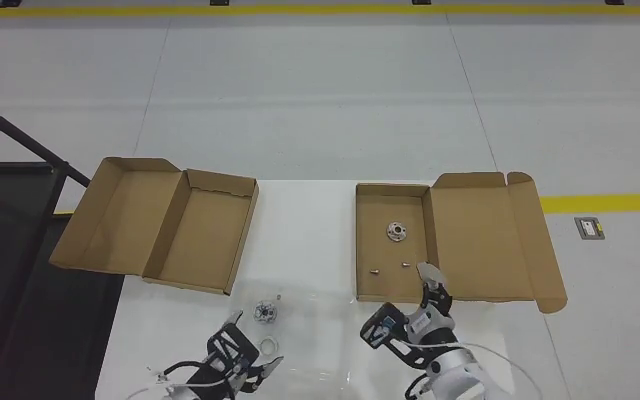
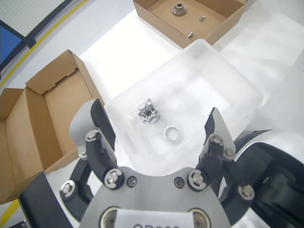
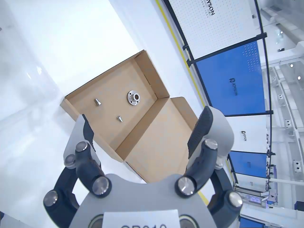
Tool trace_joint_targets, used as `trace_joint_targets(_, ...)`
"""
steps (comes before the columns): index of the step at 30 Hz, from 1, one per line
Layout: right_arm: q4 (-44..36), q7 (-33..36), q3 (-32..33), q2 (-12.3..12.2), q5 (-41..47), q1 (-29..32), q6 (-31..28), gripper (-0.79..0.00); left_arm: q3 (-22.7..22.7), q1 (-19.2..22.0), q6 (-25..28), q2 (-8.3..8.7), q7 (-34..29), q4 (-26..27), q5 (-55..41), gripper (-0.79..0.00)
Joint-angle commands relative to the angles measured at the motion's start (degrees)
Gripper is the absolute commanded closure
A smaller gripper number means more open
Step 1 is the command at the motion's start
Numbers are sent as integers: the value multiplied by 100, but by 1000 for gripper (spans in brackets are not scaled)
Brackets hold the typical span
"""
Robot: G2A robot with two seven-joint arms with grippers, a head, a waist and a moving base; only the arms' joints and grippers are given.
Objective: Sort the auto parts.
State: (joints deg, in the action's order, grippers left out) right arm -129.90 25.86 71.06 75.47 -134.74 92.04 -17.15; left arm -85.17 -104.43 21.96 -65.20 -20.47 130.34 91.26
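A: How far along is the sort?

B: Partway, I'd say. The right cardboard box [image 3: 147,72] holds a flanged hub [image 3: 133,96] and two small bolts [image 3: 97,102], all lying apart on its floor. The left cardboard box [image 2: 64,110] has taken no part yet.

A: What's left?

B: Three pieces that I can see, all in the clear plastic tray [image 2: 237,79] at the near edge of the table, between the two boxes. One is a toothed coupling hub [image 2: 148,115]. Another is a plain metal ring [image 2: 171,134] just beside it, not touching. The third is a small bolt-like part by the hub.

A: Left gripper?

B: The left gripper [image 2: 155,109] hangs above the tray with its jaws spread wide, nothing between them and nothing touched. The toothed hub sits roughly under the gap, nearer one finger. It reads as lined up for a pick, but that's my guess.

A: Right gripper?

B: The right gripper [image 3: 144,116] is also spread wide and holds nothing. It's near the front edge of the right box, above it and clear of the cardboard.

A: Which goes where?

B: I can't tell the sorting rule from here. If like goes with like, the left box may be meant for the tray pieces.
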Motion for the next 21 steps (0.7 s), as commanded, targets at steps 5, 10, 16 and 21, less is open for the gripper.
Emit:
trace_joint_targets(5,-35,-14,-3,-4,-36,55,-5,-785,12,0,0,-1,8,-1,-7,-785)
trace_joint_targets(10,-35,-14,-3,-4,-36,55,-5,-785,93,71,-72,-9,-346,-190,-2,-785)
trace_joint_targets(16,-35,-14,-3,-4,-36,55,-5,-785,915,1109,-627,-124,-1881,-834,278,-785)
trace_joint_targets(21,-35,-14,-3,-4,-36,55,-5,-785,1496,2001,-858,-248,-2863,-1465,97,-785)
